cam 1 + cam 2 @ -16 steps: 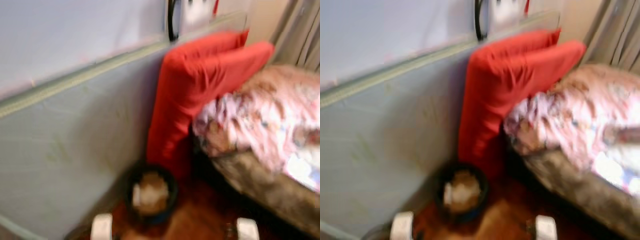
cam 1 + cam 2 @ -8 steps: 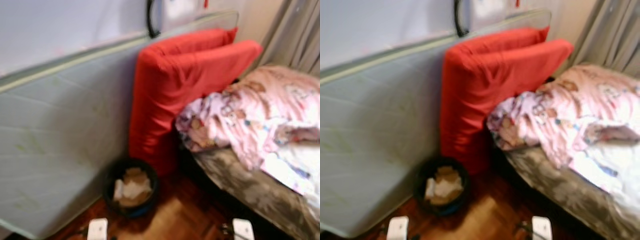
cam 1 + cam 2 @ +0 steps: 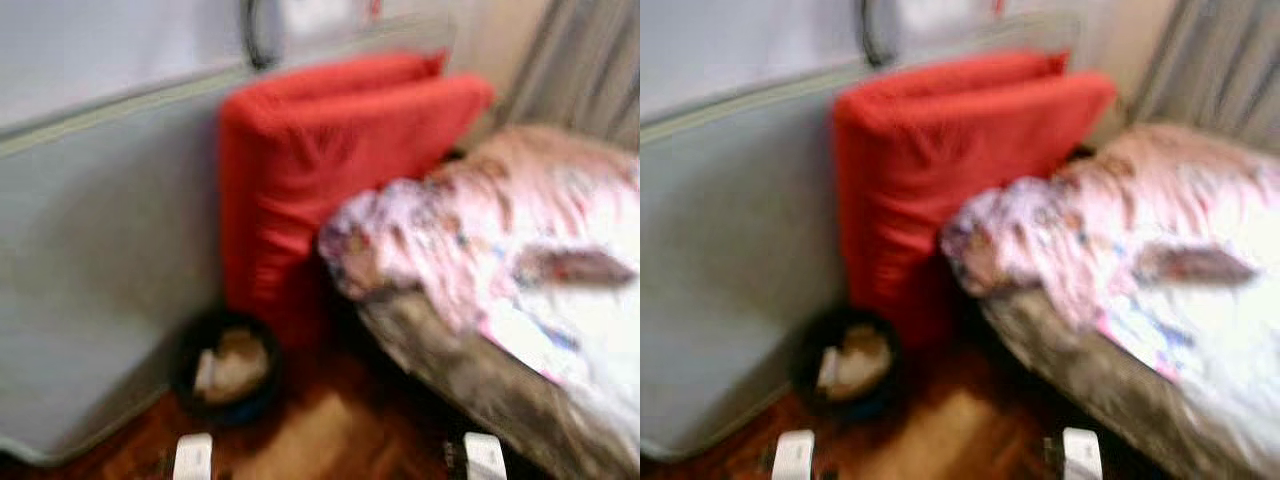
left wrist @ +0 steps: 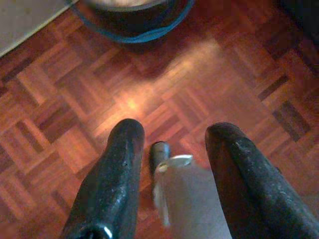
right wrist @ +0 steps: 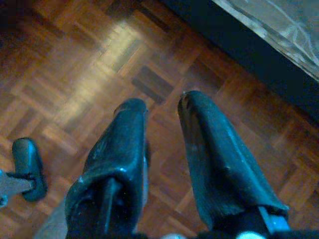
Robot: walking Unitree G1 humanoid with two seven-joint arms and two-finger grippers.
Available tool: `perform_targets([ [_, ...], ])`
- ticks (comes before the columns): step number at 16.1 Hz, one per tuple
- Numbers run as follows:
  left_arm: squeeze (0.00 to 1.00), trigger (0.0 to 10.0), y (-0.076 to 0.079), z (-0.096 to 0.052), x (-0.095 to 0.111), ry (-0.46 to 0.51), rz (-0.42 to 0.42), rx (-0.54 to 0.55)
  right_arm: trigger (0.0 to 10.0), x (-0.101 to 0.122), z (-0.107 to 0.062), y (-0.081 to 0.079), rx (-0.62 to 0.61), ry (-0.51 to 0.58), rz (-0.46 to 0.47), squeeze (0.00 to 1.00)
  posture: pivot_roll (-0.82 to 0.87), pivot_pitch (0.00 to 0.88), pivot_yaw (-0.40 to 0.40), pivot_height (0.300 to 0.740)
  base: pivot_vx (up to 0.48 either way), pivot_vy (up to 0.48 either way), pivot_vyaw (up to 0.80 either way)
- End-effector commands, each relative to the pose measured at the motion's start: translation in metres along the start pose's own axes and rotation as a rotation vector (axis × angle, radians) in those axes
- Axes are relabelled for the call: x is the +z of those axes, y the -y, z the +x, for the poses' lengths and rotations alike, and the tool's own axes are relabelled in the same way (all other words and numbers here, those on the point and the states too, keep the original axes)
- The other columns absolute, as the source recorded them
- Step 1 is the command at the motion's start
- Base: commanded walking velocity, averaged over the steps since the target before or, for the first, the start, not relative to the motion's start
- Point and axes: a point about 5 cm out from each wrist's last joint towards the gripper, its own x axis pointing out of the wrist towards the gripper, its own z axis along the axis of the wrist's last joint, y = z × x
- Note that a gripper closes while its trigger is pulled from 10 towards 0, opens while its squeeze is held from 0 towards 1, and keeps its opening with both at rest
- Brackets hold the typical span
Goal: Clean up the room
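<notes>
Head views are motion-blurred, so we go by coarse shapes. We see a red cushion (image 3: 330,170) standing upright against a grey-green mattress (image 3: 100,260) that leans on the wall, and just beside the cushion's foot a dark round bin (image 3: 228,366) on the parquet floor (image 4: 164,84), holding what looks like crumpled paper, though blur makes that unsure. To the right sits a bed (image 3: 470,400) with a pink patterned blanket (image 3: 470,230) bunched near the cushion, and grey curtains (image 3: 590,60) hang behind it. We see the left gripper (image 4: 172,132) pointed down at the floor, its fingers (image 4: 122,164) spread wide apart with nothing held between them; the bin's blue rim sits near, ahead of the fingertips. The right gripper (image 5: 162,104) also hangs over the parquet near the dark edge of the bed, fingers (image 5: 207,144) parted with a narrow gap and gripping nothing.
</notes>
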Motion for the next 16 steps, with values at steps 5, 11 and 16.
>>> perform_targets([
  [5, 0.0, 10.0, -0.022, -0.004, -0.018, -0.163, 0.037, 0.018, 10.0, 0.002, -0.002, 0.023, 0.087, -0.029, 0.134, 0.0, 0.01, 0.0, -0.048, 0.74, 0.0, -0.061, 0.0],
  [11, 0.0, 10.0, -0.026, -0.004, -0.014, -0.155, 0.051, 0.02, 10.0, 0.004, -0.001, 0.019, 0.09, -0.021, 0.139, 0.0, 0.01, 0.0, -0.02, 0.74, 0.0, 0.0, 0.0],
  [16, 0.0, 10.0, -0.033, -0.002, -0.007, -0.144, 0.087, 0.02, 10.0, 0.009, 0.001, 0.008, 0.105, -0.006, 0.147, 0.0, 0.0, 0.0, 0.026, 0.74, 0.0, 0.0, 0.0],
])
